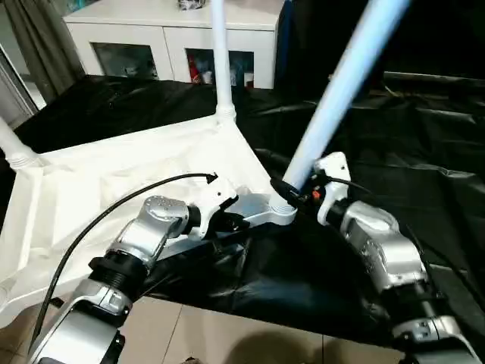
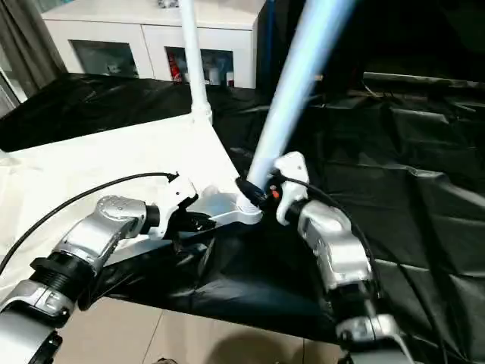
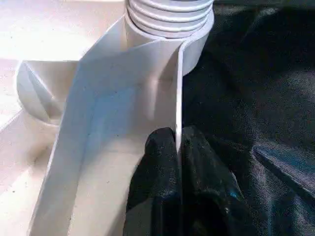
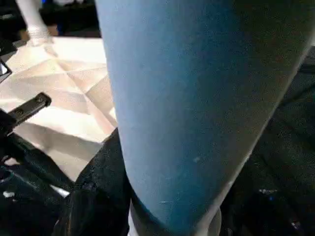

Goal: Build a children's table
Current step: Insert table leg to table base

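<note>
The children's table lies upside down on a black cloth, its white ribbed underside (image 1: 114, 182) facing up. One leg (image 1: 220, 53) stands in the far corner socket and another (image 1: 11, 144) in the left corner. A third leg (image 1: 333, 98) leans in the near corner socket (image 1: 276, 206), tilting up and to the right. My right gripper (image 1: 292, 189) is shut on this leg just above the socket, and one finger (image 4: 103, 167) wraps its side. My left gripper (image 3: 178, 147) is shut on the table's thin rim wall (image 3: 178, 88) just beside that socket.
A white cabinet (image 1: 167, 38) with glass doors stands behind the work. The black cloth (image 1: 394, 136) spreads wrinkled to the right and far side. Tiled floor (image 1: 227, 334) shows at the near edge. A black cable (image 1: 114, 205) arcs over my left forearm.
</note>
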